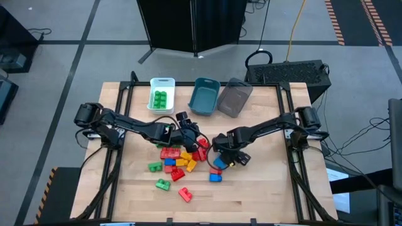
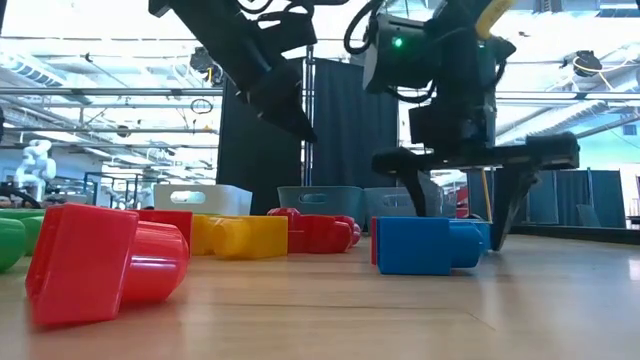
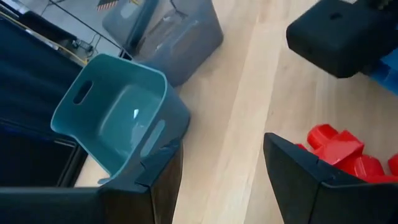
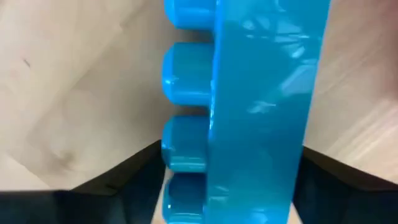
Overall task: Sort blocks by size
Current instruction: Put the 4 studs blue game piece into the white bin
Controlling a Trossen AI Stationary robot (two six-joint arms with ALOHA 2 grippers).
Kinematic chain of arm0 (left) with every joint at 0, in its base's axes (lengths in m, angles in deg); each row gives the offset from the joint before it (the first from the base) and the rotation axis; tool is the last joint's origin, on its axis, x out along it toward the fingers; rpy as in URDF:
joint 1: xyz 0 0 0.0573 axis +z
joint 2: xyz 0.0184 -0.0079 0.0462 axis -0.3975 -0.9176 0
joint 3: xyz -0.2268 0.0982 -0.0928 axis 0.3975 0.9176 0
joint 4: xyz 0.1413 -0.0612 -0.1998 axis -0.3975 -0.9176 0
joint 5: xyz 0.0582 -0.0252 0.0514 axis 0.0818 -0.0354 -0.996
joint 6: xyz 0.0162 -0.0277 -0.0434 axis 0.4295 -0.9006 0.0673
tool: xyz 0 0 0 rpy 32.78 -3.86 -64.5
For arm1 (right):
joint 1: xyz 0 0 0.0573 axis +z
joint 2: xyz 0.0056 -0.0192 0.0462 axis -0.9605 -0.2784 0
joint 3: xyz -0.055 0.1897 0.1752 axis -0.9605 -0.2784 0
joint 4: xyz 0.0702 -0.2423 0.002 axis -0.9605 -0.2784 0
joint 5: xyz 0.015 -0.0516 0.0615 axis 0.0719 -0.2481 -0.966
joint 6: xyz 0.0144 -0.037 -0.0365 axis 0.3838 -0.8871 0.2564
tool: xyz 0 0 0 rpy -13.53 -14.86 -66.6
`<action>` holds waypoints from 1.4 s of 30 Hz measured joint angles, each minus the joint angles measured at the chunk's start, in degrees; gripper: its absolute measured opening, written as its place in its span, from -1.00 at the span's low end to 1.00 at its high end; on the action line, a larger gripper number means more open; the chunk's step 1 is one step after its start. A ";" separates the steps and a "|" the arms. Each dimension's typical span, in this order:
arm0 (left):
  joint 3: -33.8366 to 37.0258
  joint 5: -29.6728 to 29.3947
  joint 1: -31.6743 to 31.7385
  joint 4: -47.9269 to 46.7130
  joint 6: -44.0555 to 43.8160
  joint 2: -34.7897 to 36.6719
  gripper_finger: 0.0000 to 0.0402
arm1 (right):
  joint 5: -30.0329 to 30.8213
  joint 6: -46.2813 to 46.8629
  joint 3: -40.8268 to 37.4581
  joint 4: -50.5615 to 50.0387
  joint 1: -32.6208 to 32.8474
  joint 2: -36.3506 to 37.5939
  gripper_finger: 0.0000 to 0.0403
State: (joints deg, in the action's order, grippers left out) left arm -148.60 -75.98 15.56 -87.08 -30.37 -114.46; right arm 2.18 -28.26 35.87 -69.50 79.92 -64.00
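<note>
Desk (image 1: 251,188): pale wooden top seen from above, with 2 dark arms reaching in toward the middle from either side.
Blocks (image 1: 179,160): loose cluster of red, yellow, orange, blue and green studded blocks near the middle of the desk, between the 2 arms; a few green and red ones lie apart on the side nearer the front edge.
White bin (image 1: 161,94): at the far edge of the desk, toward the left, holding a green block.
Teal bin (image 1: 205,96): just beside the white bin, tilted, its inside bare where visible.
Grey bin (image 1: 234,98): touching or nearly touching the teal bin on the right side.
Right tool (image 1: 221,161): low over the desk at the right edge of the cluster, fingers spread on either side of a blue block (image 4: 261,106) lying on its side with a row of studs showing; whether the fingers already press on it I cannot tell.
Low view of the right tool (image 2: 458,215): 2 dark fingers reach down to the desk just behind a blue block (image 2: 425,245), one on each side.
Left tool (image 1: 191,135): raised above the far side of the cluster, fingers spread with nothing between them.
Left wrist view: the teal bin (image 3: 118,118) and grey bin (image 3: 174,37) ahead, red blocks (image 3: 339,152) beside one finger.
Front of low view: a red block (image 2: 105,262) lying on its side, yellow and red blocks behind it.
</note>
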 joint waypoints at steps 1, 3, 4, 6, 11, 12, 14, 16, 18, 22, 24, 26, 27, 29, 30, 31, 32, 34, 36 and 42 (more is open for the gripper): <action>0.08 -0.04 0.00 -0.06 0.02 0.00 0.02 | -1.16 1.60 0.03 -0.40 -0.31 0.00 0.30; 0.10 -0.04 -0.14 -0.17 -0.04 -0.02 0.02 | -2.78 4.94 0.03 -0.92 -0.95 0.00 0.19; 0.10 -0.04 -0.29 -0.08 -0.05 -0.02 0.02 | -3.35 6.26 0.03 -1.03 -1.23 0.00 0.19; 0.10 -0.14 -0.65 0.48 0.10 -0.02 0.02 | -4.95 8.10 0.04 -1.71 -1.87 0.02 0.19; 0.10 -1.91 -2.08 0.30 0.42 -0.02 0.02 | -12.83 11.97 0.03 -4.66 -4.60 0.68 0.19; 0.10 -2.29 -2.45 0.31 1.14 -0.02 0.02 | -14.79 12.75 0.03 -5.10 -5.39 1.08 0.19; 0.10 -3.16 -3.27 0.33 2.71 -0.02 0.02 | -18.37 14.46 0.03 -5.55 -7.24 2.66 0.19; 0.10 -3.31 -4.13 0.68 4.38 -0.02 0.02 | -22.29 15.72 0.03 -5.98 -9.35 4.66 0.19; 0.12 -3.31 -4.94 1.28 5.77 -0.02 0.02 | -26.40 16.79 0.03 -5.93 -11.59 6.96 0.19; 0.12 -3.34 -6.57 3.85 9.61 -0.02 0.02 | -33.51 18.70 0.03 -5.19 -16.31 11.29 0.19; 0.12 -3.35 -7.67 5.49 12.51 -0.02 0.02 | -36.26 19.66 0.03 -4.99 -18.42 12.93 0.20; 0.12 -2.75 -8.73 7.20 15.67 -0.02 0.02 | -38.97 20.59 0.03 -4.75 -20.32 14.26 0.20; 0.12 -2.08 -9.09 8.28 17.13 -0.02 0.02 | -40.28 21.01 0.03 -4.65 -21.12 14.74 0.20; 0.12 -1.30 -9.55 10.15 19.82 -0.02 0.02 | -41.81 21.49 0.03 -4.35 -22.26 15.43 0.19; 0.12 -1.11 -9.61 11.23 21.41 -0.02 0.03 | -42.17 21.51 0.03 -4.35 -22.63 15.63 0.19; 0.12 -0.92 -9.64 11.93 22.87 -0.02 0.04 | -42.06 21.67 0.03 -4.37 -22.80 15.77 0.20; 0.12 -0.52 -9.64 12.30 24.29 -0.02 0.06 | -42.10 21.84 0.03 -4.37 -22.95 15.82 0.20; 0.12 1.04 -9.30 12.60 26.11 -0.02 0.14 | -42.13 22.22 0.03 -4.03 -22.97 15.85 0.20; 0.12 2.02 -8.66 13.01 26.03 -0.04 0.25 | -42.13 22.35 0.03 -3.87 -22.84 15.85 0.20; 0.12 3.07 -6.57 17.35 27.07 -0.04 0.72 | -42.11 22.81 0.02 -2.73 -21.78 15.85 0.20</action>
State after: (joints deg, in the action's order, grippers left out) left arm -148.48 -72.90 8.99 -69.73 -3.30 -114.51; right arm -39.93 -5.46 35.89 -72.23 58.14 -48.15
